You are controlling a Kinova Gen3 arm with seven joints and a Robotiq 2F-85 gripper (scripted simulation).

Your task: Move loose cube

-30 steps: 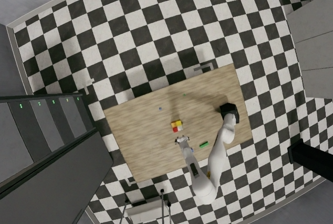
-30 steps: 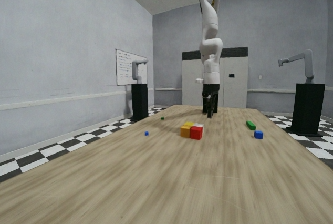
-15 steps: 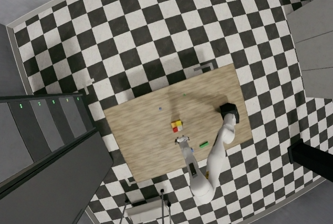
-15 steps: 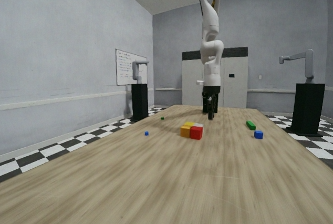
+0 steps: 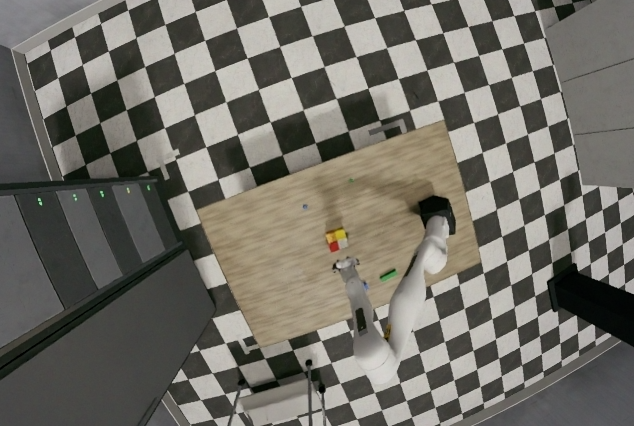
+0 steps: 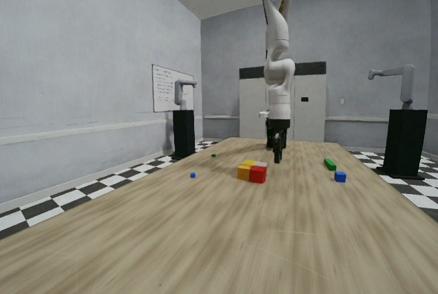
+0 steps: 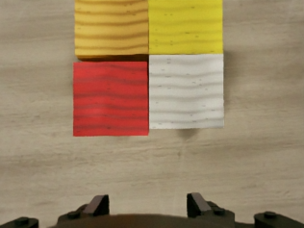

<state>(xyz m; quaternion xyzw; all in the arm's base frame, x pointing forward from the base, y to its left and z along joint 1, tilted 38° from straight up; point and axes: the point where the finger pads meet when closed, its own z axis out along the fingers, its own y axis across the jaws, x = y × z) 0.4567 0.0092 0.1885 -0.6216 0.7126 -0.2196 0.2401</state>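
Observation:
Four cubes sit together in a square on the wooden table [image 5: 256, 257] [image 6: 212, 241]: orange [image 7: 111, 28] [image 6: 244, 172], yellow [image 7: 185, 25] [image 6: 249, 162], red [image 7: 111, 97] [image 6: 258, 174] and white [image 7: 186, 90] [image 6: 261, 163]. In the wrist view the faces meet except for a narrow gap between the red cube and the orange one. The red cube's left edge sits a hair left of the orange one's. The square also shows in the overhead view [image 5: 336, 239]. My gripper [image 7: 148, 212] [image 5: 346, 262] [image 6: 278, 158] hangs just beside the red and white cubes. Its fingers are apart with nothing between them.
A green bar [image 5: 387, 274] [image 6: 329, 163] and a blue cube [image 6: 340, 176] lie near the arm's side of the table. A tiny blue piece [image 5: 304, 207] [image 6: 193, 174] and a tiny green piece [image 5: 350, 180] [image 6: 213, 155] lie farther off.

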